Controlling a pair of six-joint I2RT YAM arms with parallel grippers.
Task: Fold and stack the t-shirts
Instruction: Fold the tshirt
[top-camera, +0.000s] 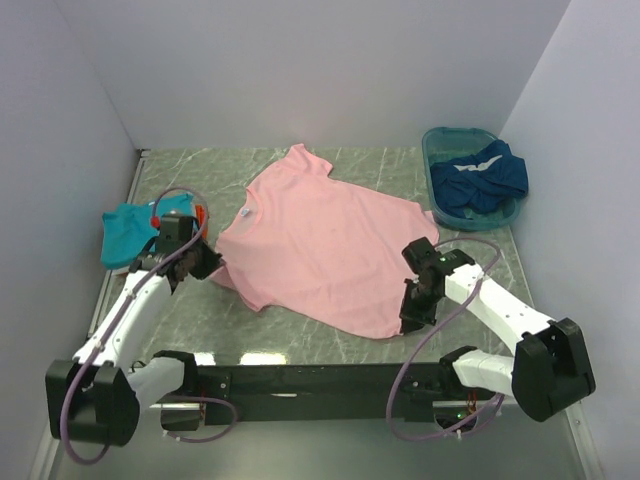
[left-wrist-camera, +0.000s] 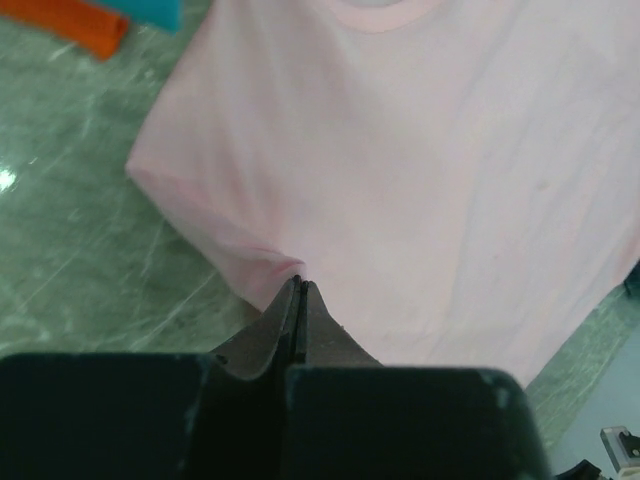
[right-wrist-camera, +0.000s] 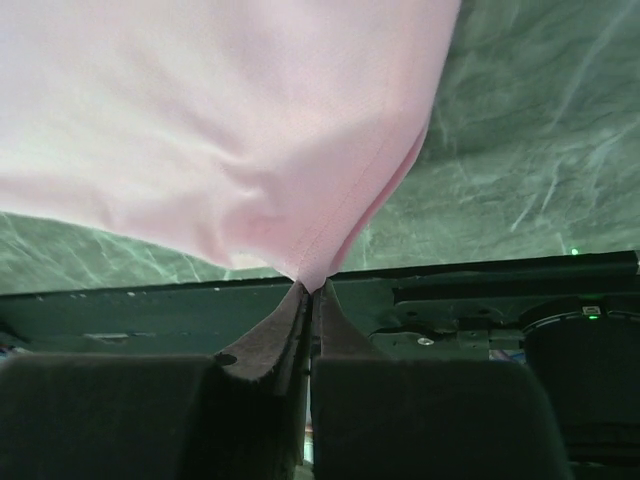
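left gripper (left-wrist-camera: 298, 290) and right gripper (right-wrist-camera: 310, 290) each pinch a pink t-shirt (top-camera: 330, 245) corner nearest the worktop's (top-camera: 330, 347) near edge, presumably for folding.

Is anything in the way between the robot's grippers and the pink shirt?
Nothing visible is. The left gripper and the right gripper are each pinched shut on an edge of the pink t-shirt.

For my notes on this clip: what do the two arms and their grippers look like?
Both arms have white links with black joints: left arm, right arm. A mauve cable loops along each. The left gripper and right gripper are black blocks with dark, tapered wedge fingers.
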